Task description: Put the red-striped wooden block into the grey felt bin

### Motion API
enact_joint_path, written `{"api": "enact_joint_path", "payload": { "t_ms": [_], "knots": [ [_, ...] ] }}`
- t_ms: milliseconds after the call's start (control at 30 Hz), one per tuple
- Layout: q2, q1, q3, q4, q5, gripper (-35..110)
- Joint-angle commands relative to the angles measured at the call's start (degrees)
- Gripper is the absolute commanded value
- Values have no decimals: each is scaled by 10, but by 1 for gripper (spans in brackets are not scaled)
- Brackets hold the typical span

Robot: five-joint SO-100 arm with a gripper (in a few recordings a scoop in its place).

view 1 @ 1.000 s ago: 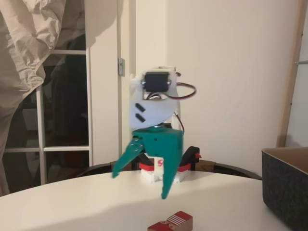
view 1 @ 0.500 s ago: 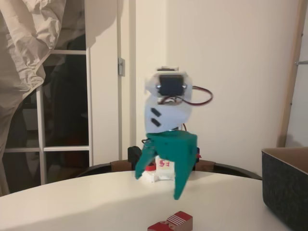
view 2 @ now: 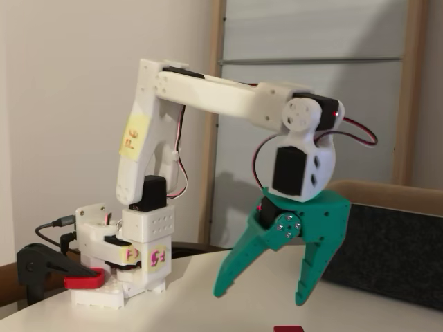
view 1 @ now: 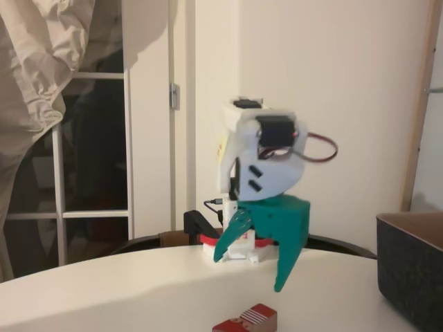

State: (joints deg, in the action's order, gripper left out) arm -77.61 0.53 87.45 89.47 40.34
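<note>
Bin (view 1: 410, 266) right – table (view 1: 138, 290) open.

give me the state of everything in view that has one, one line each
gripper: open, nothing between its fingers, hanging above the table
striped block: lying flat on the table, not held, apart from the gripper
felt bin: upright on the table at the right edge of a fixed view, open top, inside hidden
clamp: gripping the table edge beside the arm's base
window door: shut
</note>
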Motion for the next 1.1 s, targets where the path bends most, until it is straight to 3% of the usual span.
{"api": "enact_joint_path", "payload": {
  "t_ms": [0,1067],
  "knots": [
    [10,2,-13,5,-6,40],
    [126,-42,-105,4,33,39]
  ]
}}
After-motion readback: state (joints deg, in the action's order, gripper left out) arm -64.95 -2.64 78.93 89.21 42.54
